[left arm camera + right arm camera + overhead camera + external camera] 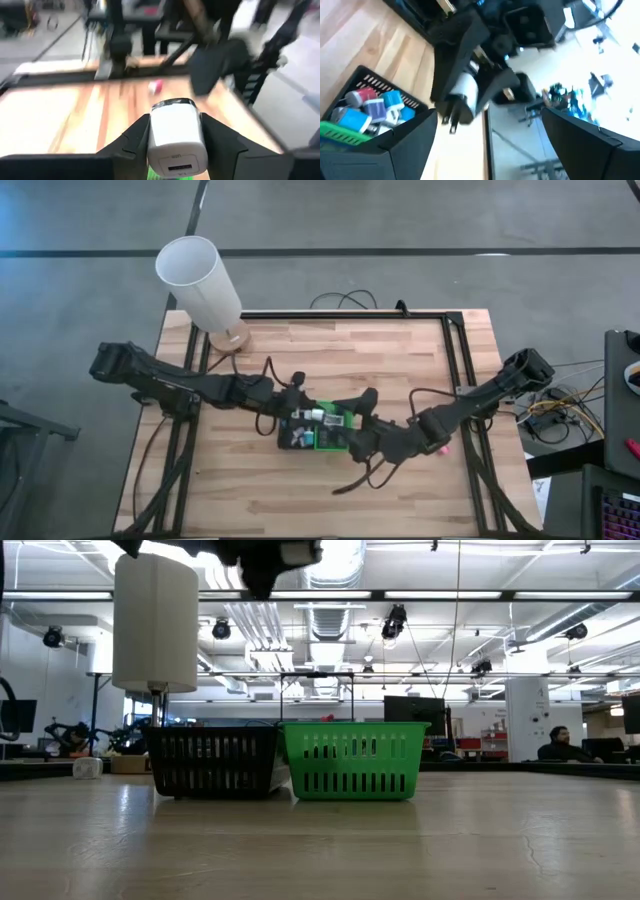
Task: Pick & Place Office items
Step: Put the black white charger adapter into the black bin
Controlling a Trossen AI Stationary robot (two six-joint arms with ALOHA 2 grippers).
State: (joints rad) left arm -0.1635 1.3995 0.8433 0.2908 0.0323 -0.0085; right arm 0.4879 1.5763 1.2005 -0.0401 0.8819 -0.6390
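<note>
Overhead, left hand (175, 145) clamps white charger (176, 135) — prongs hidden.

Two trays side by side, one black tray (212, 761), one green tray (352, 760), one white lamp (202, 282), two dark arms, one pink piece (155, 86) loose on the counter (330, 480)

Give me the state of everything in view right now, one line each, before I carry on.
Left gripper: shut on a white charger, above the baskets.
Right gripper: open, empty, above the green basket.
Black basket: upright, holds several small items.
Green basket: upright, touching the black one.
Pink item: loose on the table.
Lamp: upright at the table's back.
</note>
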